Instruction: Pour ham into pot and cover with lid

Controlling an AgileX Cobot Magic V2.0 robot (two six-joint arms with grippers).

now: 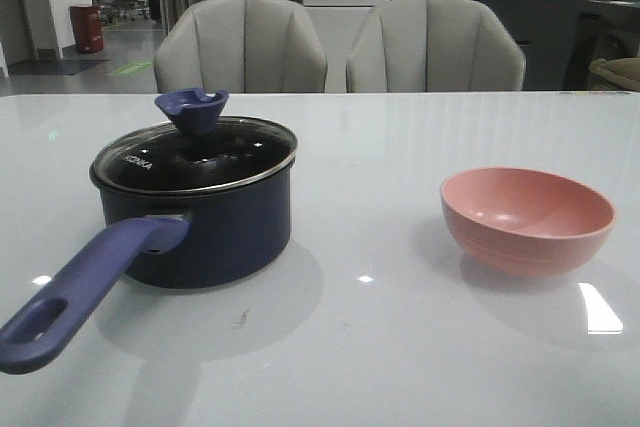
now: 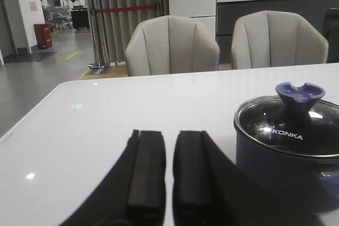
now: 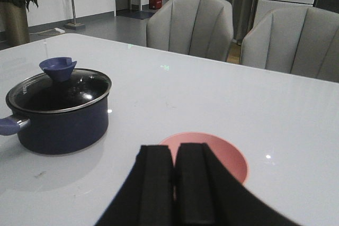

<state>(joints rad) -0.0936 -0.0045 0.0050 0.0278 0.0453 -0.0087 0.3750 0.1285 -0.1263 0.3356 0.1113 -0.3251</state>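
The dark navy pot (image 1: 215, 232) stands at the left of the table, its long purple-blue handle (image 1: 90, 282) pointing toward me. The glass lid (image 1: 200, 157) with the blue knob (image 1: 191, 107) sits on it. No ham shows; the pot's inside is dark behind the glass. Neither gripper is in the front view. In the left wrist view my left gripper (image 2: 169, 133) is empty with only a narrow slit between its fingers, just left of the pot (image 2: 275, 175). In the right wrist view my right gripper (image 3: 175, 147) is shut and empty in front of the pink bowl (image 3: 222, 152).
The pink bowl (image 1: 527, 219) stands at the right of the table and what shows of its inside looks empty. Two grey chairs (image 1: 240, 42) stand behind the table's far edge. The pot also shows in the right wrist view (image 3: 63, 128).
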